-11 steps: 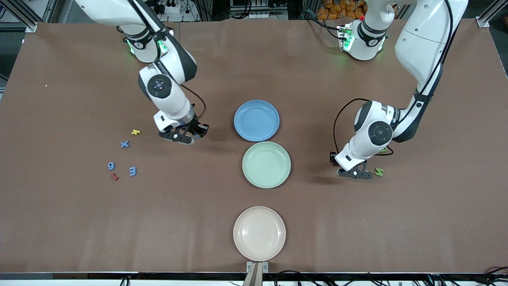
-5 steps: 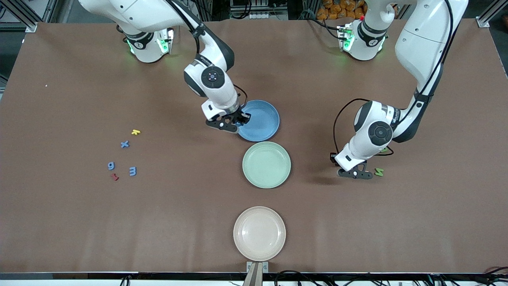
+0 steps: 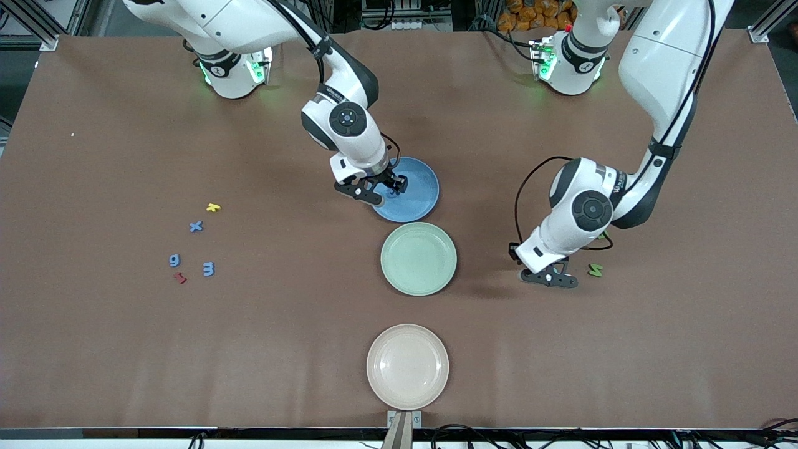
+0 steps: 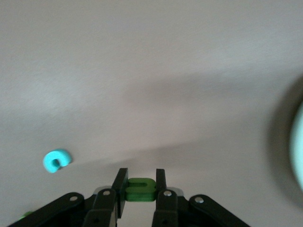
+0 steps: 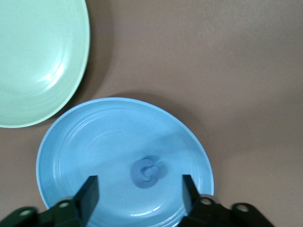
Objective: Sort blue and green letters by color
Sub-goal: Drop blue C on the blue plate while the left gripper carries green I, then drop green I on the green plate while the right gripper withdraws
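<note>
My right gripper [image 3: 388, 192] hangs open over the blue plate [image 3: 421, 193]. In the right wrist view a blue letter [image 5: 147, 171] lies in the blue plate [image 5: 94, 142] between the spread fingers, apart from them. My left gripper [image 3: 552, 279] is low over the table beside the green plate [image 3: 418, 258], toward the left arm's end. It is shut on a green letter [image 4: 140, 189]. A green letter S [image 3: 595, 270] lies on the table close by. Three blue letters, an x [image 3: 196, 226], a g [image 3: 174, 260] and a 3 [image 3: 209, 269], lie toward the right arm's end.
A yellow letter [image 3: 213, 207] and a dark red letter [image 3: 180, 277] lie among the blue ones. A beige plate [image 3: 407, 366] stands nearest the front camera. A bluish-green curved letter [image 4: 57, 161] lies on the table in the left wrist view.
My right arm swung from beside the yellow letter to over the blue plate and opened; a blue letter now lies in that plate. My left gripper shut on the green letter and shifted slightly toward the green plate.
</note>
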`<state>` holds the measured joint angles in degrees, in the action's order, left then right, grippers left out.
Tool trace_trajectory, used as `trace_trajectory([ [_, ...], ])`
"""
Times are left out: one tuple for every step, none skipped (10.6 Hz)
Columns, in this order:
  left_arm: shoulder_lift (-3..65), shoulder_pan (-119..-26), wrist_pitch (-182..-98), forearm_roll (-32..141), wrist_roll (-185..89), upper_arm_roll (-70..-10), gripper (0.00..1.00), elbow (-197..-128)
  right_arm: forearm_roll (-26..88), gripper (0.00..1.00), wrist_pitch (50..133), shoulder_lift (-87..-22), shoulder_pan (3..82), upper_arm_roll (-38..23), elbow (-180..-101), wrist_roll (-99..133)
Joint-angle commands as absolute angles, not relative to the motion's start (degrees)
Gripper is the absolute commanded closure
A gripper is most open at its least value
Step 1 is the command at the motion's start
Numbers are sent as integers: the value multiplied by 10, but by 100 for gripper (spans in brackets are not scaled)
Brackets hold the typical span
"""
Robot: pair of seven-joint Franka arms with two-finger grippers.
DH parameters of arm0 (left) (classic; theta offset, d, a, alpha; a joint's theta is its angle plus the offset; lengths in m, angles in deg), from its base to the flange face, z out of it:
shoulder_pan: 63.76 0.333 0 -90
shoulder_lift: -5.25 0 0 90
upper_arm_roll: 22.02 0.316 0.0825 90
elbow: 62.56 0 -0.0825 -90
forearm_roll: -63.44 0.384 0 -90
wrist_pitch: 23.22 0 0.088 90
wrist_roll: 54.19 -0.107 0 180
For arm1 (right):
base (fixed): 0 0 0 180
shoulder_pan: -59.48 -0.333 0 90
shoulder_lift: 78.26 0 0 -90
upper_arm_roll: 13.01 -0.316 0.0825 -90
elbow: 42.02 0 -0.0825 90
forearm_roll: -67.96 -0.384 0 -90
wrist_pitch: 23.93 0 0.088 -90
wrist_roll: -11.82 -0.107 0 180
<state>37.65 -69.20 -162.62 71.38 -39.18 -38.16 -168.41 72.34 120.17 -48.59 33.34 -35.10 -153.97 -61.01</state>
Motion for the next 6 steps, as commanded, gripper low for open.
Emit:
trace_trajectory([
  [411, -723, -1612, 714, -357, -406, 100, -1625, 725, 0, 1193, -486, 370, -361, -1533, -614],
  [425, -746, -1612, 713, -333, -406, 100, -1605, 727, 0, 1191, -487, 388, -360, -1533, -610],
  [440, -771, -1612, 713, -305, -406, 100, -1579, 736, 0, 1175, -486, 417, -360, -1532, -566],
  [451, -797, -1612, 713, -282, -406, 100, -1565, 736, 0, 1168, -487, 446, -360, -1532, -516],
  [463, -818, -1614, 714, -259, -402, 100, -1549, 740, 0, 1157, -487, 474, -359, -1532, -489],
  [473, -831, -1614, 714, -237, -401, 100, -1532, 750, 0, 1151, -487, 500, -358, -1532, -453],
])
